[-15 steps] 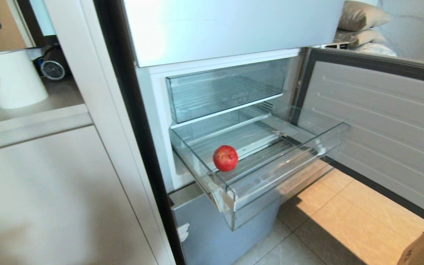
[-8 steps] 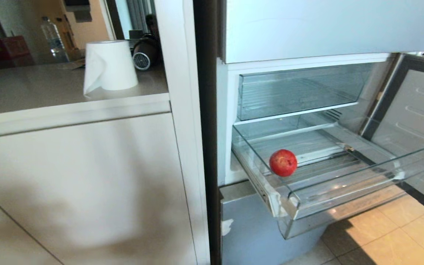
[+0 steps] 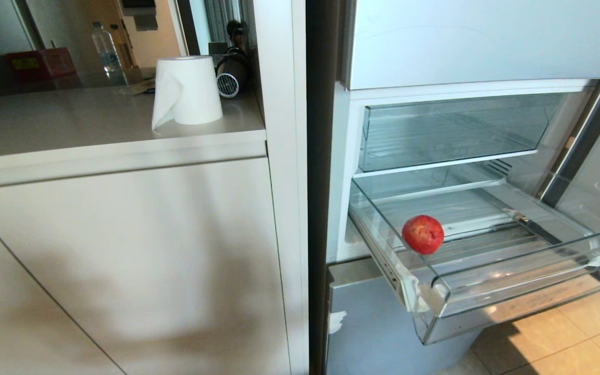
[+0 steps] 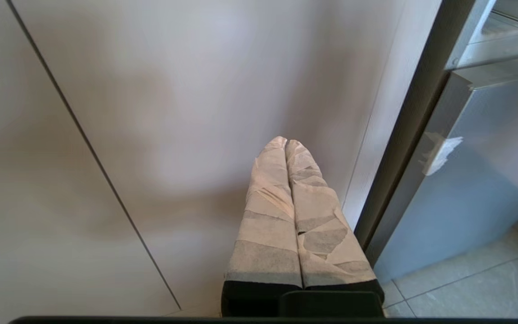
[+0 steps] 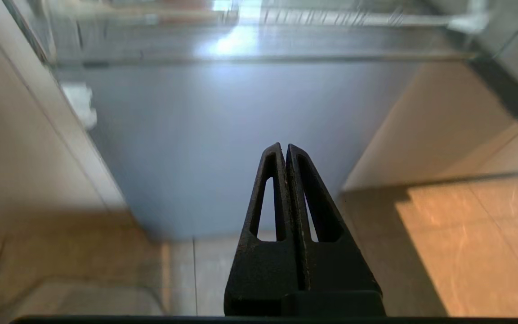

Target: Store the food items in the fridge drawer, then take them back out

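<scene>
Apple [image 3: 423, 234] lies in the pulled-out drawer [image 3: 513, 289]; retrieval pending. Right gripper [image 5: 285, 148] and left gripper [image 4: 286, 141], fingers closed and empty, sit below it. Next: raise, open, reach.

red apple [image 3: 423, 234], white paper roll [image 3: 187, 90]

The fridge drawer [image 3: 513, 284] is clear, glossy plastic with a ribbed floor, and the bin above it [image 3: 451, 130] is the same see-through plastic. The apple [image 3: 423, 234] has a red, slightly mottled skin with a dull sheen. The fridge door panel [image 3: 373, 333] looks like matt silver-blue metal. The counter [image 3: 71, 120] is smooth and beige, bearing a roll of soft white paper [image 3: 187, 89]. The left gripper's fingers [image 4: 270, 216] are wrapped in wrinkled pale tape; the right gripper's fingers [image 5: 313, 211] are rough black plastic. Floor tiles [image 3: 565, 338] shine
</scene>
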Motion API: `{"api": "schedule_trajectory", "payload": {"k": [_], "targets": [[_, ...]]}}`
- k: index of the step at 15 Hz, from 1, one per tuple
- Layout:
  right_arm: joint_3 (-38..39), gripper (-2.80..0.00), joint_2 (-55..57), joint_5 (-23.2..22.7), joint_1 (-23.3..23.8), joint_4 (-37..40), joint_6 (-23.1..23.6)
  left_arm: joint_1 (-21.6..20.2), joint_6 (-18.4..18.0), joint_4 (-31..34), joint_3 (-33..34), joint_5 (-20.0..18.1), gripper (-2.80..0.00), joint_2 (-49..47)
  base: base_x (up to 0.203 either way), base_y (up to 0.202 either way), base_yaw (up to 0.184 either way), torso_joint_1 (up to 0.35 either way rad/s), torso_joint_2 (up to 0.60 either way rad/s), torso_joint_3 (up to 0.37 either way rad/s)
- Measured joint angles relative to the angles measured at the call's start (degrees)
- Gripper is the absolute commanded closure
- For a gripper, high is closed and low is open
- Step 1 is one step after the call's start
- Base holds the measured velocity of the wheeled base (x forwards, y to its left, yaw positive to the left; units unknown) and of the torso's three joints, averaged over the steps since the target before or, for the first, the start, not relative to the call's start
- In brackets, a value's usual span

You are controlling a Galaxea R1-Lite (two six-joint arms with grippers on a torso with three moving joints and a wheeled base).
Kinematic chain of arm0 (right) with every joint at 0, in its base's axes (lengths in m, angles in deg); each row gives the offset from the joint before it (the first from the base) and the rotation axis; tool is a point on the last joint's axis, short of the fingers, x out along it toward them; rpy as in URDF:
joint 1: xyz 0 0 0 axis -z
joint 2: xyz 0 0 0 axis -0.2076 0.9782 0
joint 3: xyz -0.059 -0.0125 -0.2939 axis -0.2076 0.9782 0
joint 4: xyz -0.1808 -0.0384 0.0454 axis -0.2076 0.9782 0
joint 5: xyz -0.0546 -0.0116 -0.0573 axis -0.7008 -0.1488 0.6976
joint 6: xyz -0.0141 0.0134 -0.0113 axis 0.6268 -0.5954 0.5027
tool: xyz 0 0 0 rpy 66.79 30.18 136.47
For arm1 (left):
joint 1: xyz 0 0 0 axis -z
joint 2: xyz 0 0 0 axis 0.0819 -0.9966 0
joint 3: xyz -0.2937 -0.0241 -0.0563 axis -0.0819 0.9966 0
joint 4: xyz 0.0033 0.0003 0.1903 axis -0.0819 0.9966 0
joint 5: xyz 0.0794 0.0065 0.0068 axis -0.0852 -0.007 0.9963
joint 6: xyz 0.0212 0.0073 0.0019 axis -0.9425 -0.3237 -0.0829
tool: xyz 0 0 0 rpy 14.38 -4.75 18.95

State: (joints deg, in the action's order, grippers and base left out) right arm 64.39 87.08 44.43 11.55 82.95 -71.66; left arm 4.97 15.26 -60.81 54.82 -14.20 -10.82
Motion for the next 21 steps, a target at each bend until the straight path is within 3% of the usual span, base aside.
{"api": "schedule_trajectory", "payload": {"k": [3, 8, 14, 21], "targets": [[-4.1, 0.00, 9.3, -0.1, 0.1, -3.7, 0.6, 0.0, 0.0, 0.0, 0.0, 0.0, 0.00, 0.0, 0.000, 0.000, 0.000, 0.000, 0.00, 0.000], [-26.6, 0.00, 29.6, -5.4, 0.1, -5.0, -3.8, 0.0, 0.0, 0.0, 0.0, 0.0, 0.00, 0.0, 0.000, 0.000, 0.000, 0.000, 0.00, 0.000], [-60.1, 0.00, 57.3, -7.3, -2.6, 14.8, -15.9, 0.0, 0.0, 0.0, 0.0, 0.0, 0.00, 0.0, 0.000, 0.000, 0.000, 0.000, 0.00, 0.000], [-69.4, 0.00, 77.4, -7.5, -9.8, 18.8, -19.2, 0.0, 0.0, 0.0, 0.0, 0.0, 0.00, 0.0, 0.000, 0.000, 0.000, 0.000, 0.00, 0.000]]}}
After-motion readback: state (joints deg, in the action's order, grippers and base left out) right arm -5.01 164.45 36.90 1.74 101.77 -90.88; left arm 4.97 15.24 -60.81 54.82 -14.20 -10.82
